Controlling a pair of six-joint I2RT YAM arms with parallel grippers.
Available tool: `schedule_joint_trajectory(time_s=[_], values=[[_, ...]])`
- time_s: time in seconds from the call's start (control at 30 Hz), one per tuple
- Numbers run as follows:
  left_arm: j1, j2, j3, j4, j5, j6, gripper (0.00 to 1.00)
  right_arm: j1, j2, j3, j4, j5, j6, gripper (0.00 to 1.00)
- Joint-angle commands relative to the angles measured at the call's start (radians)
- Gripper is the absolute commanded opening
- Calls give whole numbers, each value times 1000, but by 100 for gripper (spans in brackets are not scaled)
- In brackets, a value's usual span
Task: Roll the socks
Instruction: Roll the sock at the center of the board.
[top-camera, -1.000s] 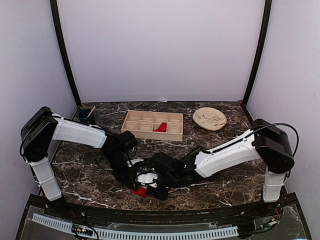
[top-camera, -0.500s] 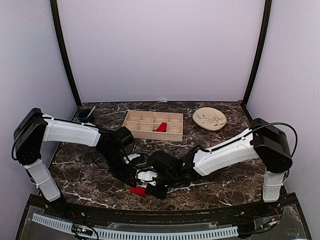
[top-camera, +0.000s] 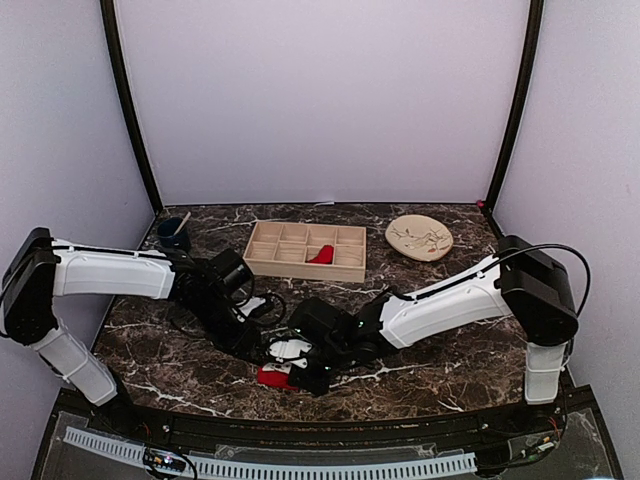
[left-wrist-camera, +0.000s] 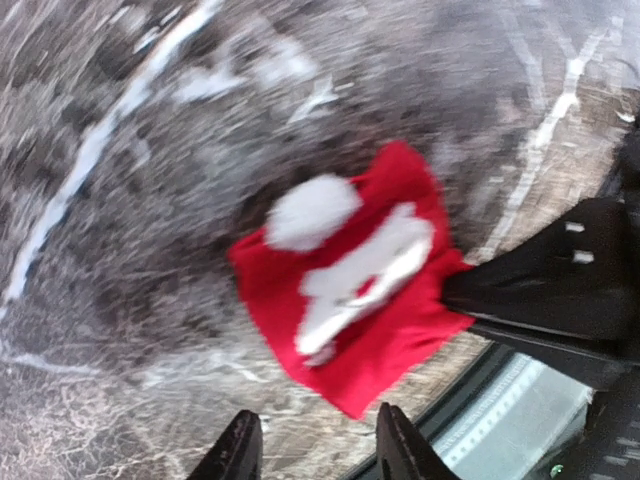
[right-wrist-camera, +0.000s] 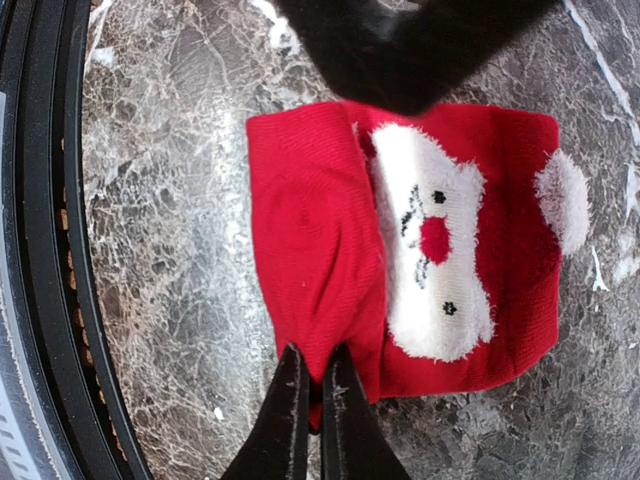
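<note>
Marble table (top-camera: 170, 365), lilac walls. Top view: folded sock (top-camera: 275, 377) lies at the near edge, and the left arm (top-camera: 110, 275) and right arm (top-camera: 440, 300) meet just over it. The second sock (top-camera: 320, 255) sits in a compartment of the wooden tray (top-camera: 262, 262), well apart. A plate (top-camera: 419, 238) is at the back right.

Left wrist view, blurry: left gripper (left-wrist-camera: 318, 455) has its jaws spread with nothing between them. The folded sock (left-wrist-camera: 350, 290) is just beyond the tips, not touching them.

Right wrist view: right gripper (right-wrist-camera: 315, 400) has its fingers pressed together, pinching the near edge of the folded sock (right-wrist-camera: 300, 230). The rest of the sock lies flat on the marble, its white face patch turned up.
</note>
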Motion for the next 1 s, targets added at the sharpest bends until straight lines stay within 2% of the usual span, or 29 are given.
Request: schedule_joint_trajectory(time_s=[0.0, 0.37, 0.63, 0.97], values=[[2, 17, -38, 34, -88, -48, 39, -13, 54, -22, -121, 44, 15, 4], [2, 38, -18, 111, -179, -33, 36, -26, 43, -32, -155, 54, 97, 3], [2, -56, -49, 168, -275, -51, 36, -75, 53, -38, -186, 80, 201, 3], [2, -100, -94, 255, -257, -26, 37, -137, 42, -56, -227, 108, 251, 3]])
